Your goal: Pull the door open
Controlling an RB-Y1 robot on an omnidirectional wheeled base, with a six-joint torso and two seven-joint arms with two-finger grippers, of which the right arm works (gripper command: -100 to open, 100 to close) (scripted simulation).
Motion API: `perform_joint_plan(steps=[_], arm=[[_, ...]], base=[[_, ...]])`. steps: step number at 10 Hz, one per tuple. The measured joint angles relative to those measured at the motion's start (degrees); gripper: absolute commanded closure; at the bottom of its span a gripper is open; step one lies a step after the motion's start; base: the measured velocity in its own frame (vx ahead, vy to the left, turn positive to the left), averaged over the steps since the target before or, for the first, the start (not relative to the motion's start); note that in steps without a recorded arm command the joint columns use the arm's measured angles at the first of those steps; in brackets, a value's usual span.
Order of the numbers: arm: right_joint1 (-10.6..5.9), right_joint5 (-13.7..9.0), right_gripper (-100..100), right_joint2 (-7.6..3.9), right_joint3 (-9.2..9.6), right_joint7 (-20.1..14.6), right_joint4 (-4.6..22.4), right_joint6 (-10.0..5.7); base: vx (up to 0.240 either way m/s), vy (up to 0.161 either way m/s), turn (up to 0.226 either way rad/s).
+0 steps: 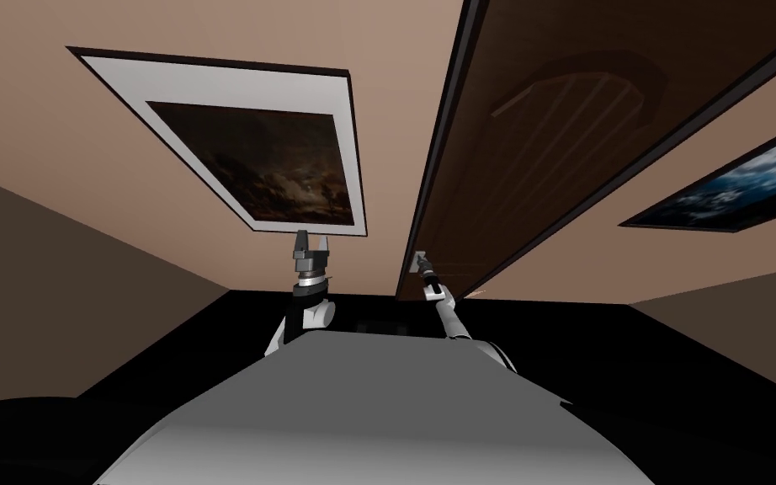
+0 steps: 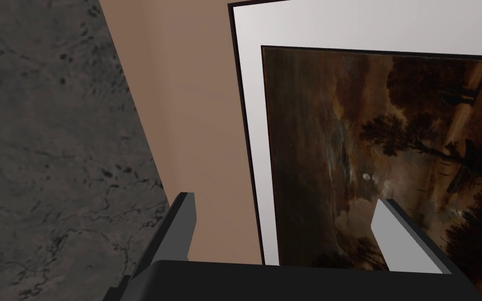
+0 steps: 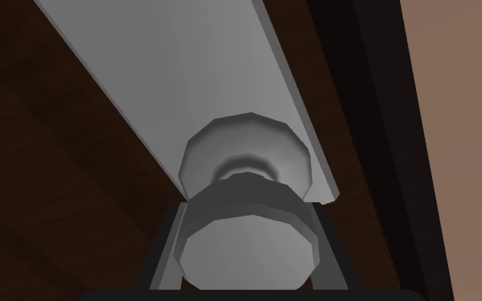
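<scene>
Our right fingers [image 3: 165, 266] clamp the knob [image 3: 248, 251] near the edge of the door [image 1: 546, 151], our left fingers [image 2: 394, 238] stand apart, idle, so the grasp seems made and next comes a steady backward pull.

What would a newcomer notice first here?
The grey knob, clamped in the right gripper, sits on a light grey plate at the edge of the dark brown door. Left of the door hangs a big framed dark landscape painting, with the open left gripper before it.
</scene>
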Motion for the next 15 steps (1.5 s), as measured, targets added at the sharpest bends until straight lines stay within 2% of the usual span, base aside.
perform_joint_plan(steps=[1,5,6,7,9,11,13,15], arm=[[-0.45,-0.97,100,-0.14,-0.09,-1.44,0.75,-0.36],[-0.53,-3.24,100,-0.74,0.18,-6.13,1.49,-1.15],[-1.22,-3.67,100,-0.8,0.13,-6.98,2.52,-1.43],[-0.57,-4.37,100,-1.11,0.48,-8.4,1.44,-1.04],[-0.27,-5.47,100,-1.36,0.85,-10.93,0.87,-0.71],[-1.08,-6.99,100,-1.66,0.88,-13.56,2.13,-1.07],[-0.66,-8.19,100,-1.8,1.22,-15.95,1.27,-0.66],[-0.68,-9.46,100,-2.21,1.51,-18.48,1.53,-0.74]], base=[[-0.026,-0.017,0.05],[-0.027,-0.016,0.042],[-0.029,-0.015,0.085],[-0.023,-0.013,0.023],[-0.036,-0.024,0.052],[-0.037,-0.023,0.065],[-0.037,-0.025,0.056],[-0.034,-0.017,0.049]])
